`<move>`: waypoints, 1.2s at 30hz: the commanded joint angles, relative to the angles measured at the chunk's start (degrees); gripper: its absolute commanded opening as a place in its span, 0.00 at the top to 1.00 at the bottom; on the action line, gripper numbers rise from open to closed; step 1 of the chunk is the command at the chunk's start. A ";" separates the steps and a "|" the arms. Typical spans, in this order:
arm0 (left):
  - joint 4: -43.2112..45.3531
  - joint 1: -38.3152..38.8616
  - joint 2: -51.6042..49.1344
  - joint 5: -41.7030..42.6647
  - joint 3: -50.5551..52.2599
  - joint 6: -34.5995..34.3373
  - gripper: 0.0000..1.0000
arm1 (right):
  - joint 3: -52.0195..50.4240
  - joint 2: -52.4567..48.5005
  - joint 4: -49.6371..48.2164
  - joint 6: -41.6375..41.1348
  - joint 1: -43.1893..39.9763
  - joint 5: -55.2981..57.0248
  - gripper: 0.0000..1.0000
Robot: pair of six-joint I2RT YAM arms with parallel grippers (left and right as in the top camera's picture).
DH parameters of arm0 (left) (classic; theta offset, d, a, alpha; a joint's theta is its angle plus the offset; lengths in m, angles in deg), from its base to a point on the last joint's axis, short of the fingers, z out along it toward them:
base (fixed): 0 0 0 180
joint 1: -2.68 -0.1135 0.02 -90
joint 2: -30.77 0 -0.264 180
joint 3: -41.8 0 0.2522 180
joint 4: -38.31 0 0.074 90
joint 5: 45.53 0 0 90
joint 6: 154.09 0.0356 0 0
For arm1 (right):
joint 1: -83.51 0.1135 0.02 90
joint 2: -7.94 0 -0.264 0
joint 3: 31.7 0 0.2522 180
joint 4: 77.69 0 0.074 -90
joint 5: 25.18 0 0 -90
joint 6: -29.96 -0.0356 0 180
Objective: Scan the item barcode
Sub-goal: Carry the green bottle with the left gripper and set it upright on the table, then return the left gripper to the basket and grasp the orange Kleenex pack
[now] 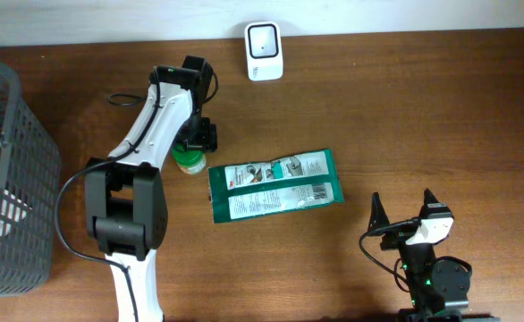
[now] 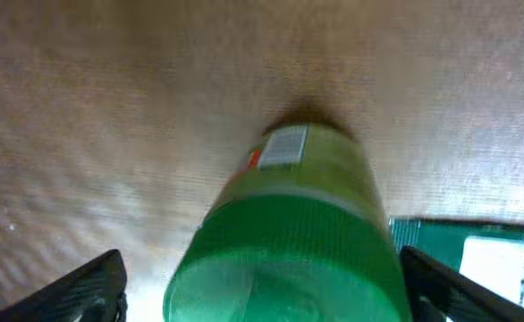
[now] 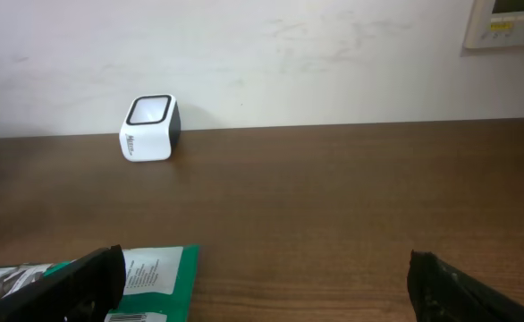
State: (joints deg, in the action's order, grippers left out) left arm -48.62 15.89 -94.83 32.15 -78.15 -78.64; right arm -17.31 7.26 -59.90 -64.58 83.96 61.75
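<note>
Overhead view, wooden worktop (image 1: pixel 423 107), contents as follows: green-capped bottle (image 1: pixel 190 162), upright, left of the worktop's middle, just beside the far left corner of the green packet (image 1: pixel 274 185); packet lying flat near the centre, printed face up, long side slightly tilted against the worktop's front edge; white barcode scanner (image 1: pixel 264 51) at the far edge, about mid-length, well apart from bottle and packet; grey wire basket (image 1: pixel 12 179) at the left edge, some items inside, too hidden to name.

Left gripper (image 1: pixel 194 143): directly over the bottle; in the left wrist view its fingers (image 2: pixel 79 291) stand spread to either side of the green cap, a clear gap on one side, the other finger close to the cap, contact there not discernible; nothing clamped. Bottle label (image 2: pixel 284 148): pale printed patch with an orange mark beside it, too blurred to read.

Right gripper (image 1: pixel 402 199): near the front edge toward the right corner, fingers (image 3: pixel 74 282) wide apart and empty, pointed at the far edge; scanner and a corner of the packet show in its wrist view.
</note>
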 commanded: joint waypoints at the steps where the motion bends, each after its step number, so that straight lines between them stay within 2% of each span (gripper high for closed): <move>1: -2.71 -0.17 0.42 -1.01 -6.43 0.07 0.05 | -0.31 0.44 0.24 -0.35 -0.09 -0.13 0.02; 12: -8.37 -0.55 9.22 -0.96 -34.25 1.70 0.01 | -0.31 0.44 0.24 -0.37 -0.09 -0.13 0.02; 18: -9.33 -4.61 11.72 -0.76 -43.19 5.68 0.01 | -0.31 0.44 0.24 -0.35 -0.09 -0.13 0.02; 22: -10.23 -10.56 13.60 0.09 -46.14 5.66 0.01 | -0.31 0.44 0.24 -0.35 -0.09 -0.13 0.02; 28: -10.51 -24.46 15.06 6.05 -46.23 4.72 0.01 | -0.31 0.44 0.24 -0.35 -0.09 -0.13 0.02; 36: -14.45 -40.96 15.04 7.19 -46.21 -2.36 0.01 | -0.31 0.44 0.24 -0.37 -0.09 -0.13 0.02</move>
State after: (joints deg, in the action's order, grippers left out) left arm -61.71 -19.91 -81.17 38.10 -123.48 -77.63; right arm -17.31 7.26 -59.90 -64.60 83.96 61.75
